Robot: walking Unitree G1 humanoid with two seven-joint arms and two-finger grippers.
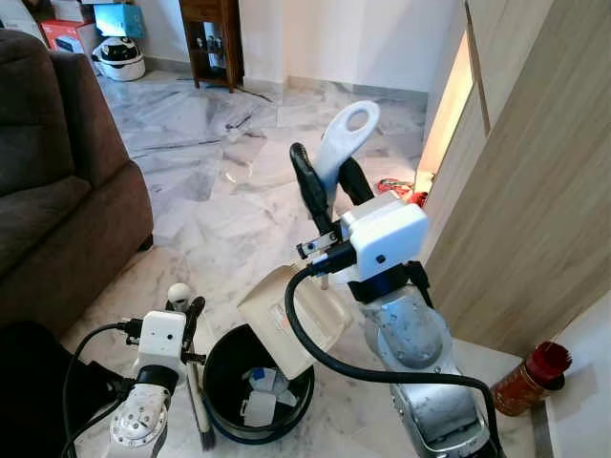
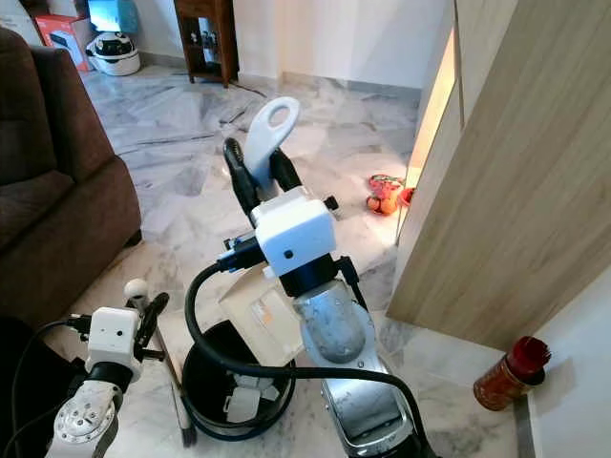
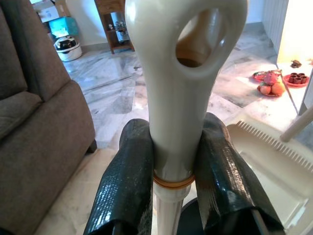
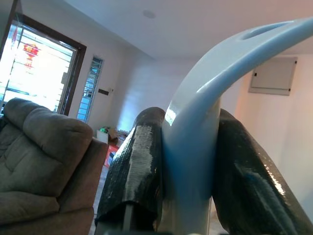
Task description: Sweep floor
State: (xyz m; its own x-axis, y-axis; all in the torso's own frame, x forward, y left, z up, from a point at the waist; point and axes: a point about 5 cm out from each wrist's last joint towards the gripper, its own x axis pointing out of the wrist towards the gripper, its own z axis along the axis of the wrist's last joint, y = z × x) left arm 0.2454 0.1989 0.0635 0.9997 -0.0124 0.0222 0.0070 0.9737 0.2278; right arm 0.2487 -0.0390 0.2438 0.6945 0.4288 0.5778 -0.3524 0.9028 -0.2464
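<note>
Emptying step, I judge: right gripper [image 1: 329, 176] jaws clamp dustpan [image 1: 291, 320] handle over bin [image 1: 256, 401]; left gripper [image 1: 186, 320] jaws clamp brush [image 1: 202, 420] handle; next, shake debris out.

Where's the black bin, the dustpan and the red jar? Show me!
black bin [image 1: 219, 359], left eye view, on its left rim.
dustpan [image 1: 286, 315], left eye view, on its cream tray.
red jar [image 1: 523, 384], left eye view, on its body.

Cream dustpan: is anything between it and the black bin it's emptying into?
Nothing visible. The cream plastic dustpan, held by the right claw, tilts directly over the round black bin's rim.
</note>
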